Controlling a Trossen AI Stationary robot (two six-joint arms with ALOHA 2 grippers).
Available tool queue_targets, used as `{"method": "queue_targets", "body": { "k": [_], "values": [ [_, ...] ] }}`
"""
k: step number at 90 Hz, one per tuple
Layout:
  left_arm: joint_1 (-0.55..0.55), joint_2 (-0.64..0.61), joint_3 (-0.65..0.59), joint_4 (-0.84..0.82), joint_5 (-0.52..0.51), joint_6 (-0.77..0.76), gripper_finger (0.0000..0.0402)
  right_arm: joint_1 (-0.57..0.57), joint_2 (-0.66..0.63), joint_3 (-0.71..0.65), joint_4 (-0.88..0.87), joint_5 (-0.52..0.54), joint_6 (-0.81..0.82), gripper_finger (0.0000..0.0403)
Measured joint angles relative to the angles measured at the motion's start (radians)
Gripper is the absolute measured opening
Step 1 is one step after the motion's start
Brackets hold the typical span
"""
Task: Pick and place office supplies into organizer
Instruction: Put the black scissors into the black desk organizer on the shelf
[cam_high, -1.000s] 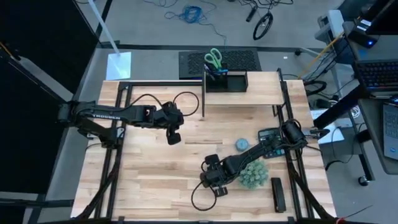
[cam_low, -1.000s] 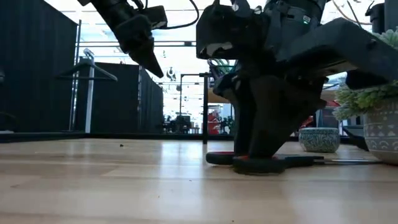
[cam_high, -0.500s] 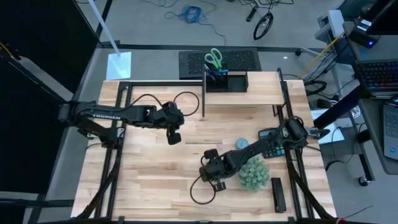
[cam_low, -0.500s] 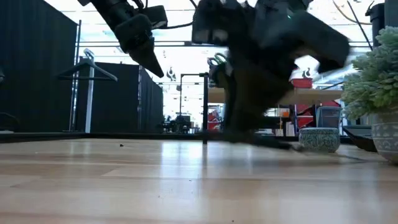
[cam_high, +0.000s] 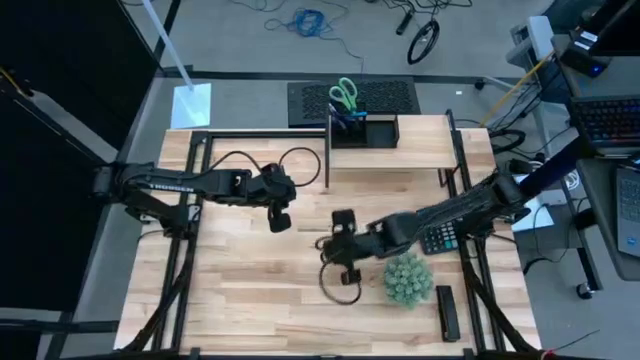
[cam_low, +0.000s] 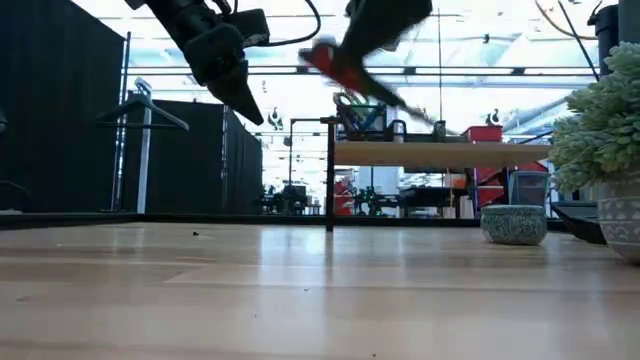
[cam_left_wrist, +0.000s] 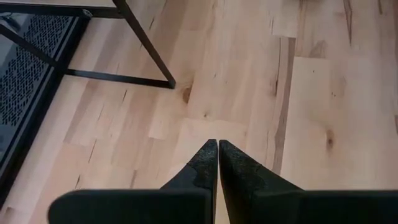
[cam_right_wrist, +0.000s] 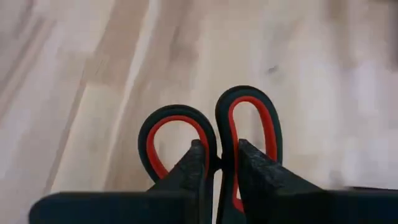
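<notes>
Above mid-table, near the front: right end effector (cam_high: 346, 243), fingers closed on the red-handled scissors (cam_right_wrist: 214, 134) at the neck between the two loops; the scissors hang clear of the table (cam_high: 240, 290), blades trailing at a slant in the low view.
Step in hand, by judgement: carry phase, pick complete, placing not yet done.
Left of centre: left end effector (cam_high: 279, 221), fingers pressed together on nothing, hovering over bare wood.
Right front: green plant ball (cam_high: 408, 279); calculator (cam_high: 440, 236) under the right arm.
Far edge, on the wooden shelf riser (cam_high: 420, 147): organizer (cam_high: 372, 133), already holding green-handled scissors (cam_high: 343, 94), well apart from the carried pair.
Next move calls for travel back over the riser, then a blades-down lowering into an open compartment.
</notes>
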Motion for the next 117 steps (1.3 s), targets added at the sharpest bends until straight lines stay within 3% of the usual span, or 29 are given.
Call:
{"method": "queue_targets", "body": {
  "k": [13, 43, 68, 86, 117],
  "values": [
    [0.000, 0.000, 0.000, 0.025, -0.001, -0.005, 0.0003, -0.065, -0.152, 0.001, 0.038, 0.085, -0.060, 0.0043],
    [0.000, 0.000, 0.000, 0.062, -0.002, -0.034, 0.0003, -0.329, -0.358, 0.002, 0.319, 0.087, -0.241, 0.0042],
    [0.000, 0.000, 0.000, 0.128, -0.002, -0.034, 0.0003, -0.544, -0.324, 0.003, 0.632, 0.073, -0.346, 0.0043],
    [0.000, 0.000, 0.000, 0.194, -0.003, 0.005, 0.0003, -0.670, -0.249, 0.003, 0.780, 0.072, -0.317, 0.0043],
    [0.000, 0.000, 0.000, 0.195, -0.003, 0.055, 0.0003, -0.795, -0.117, 0.003, 0.841, 0.081, -0.215, 0.0042]
  ]
}}
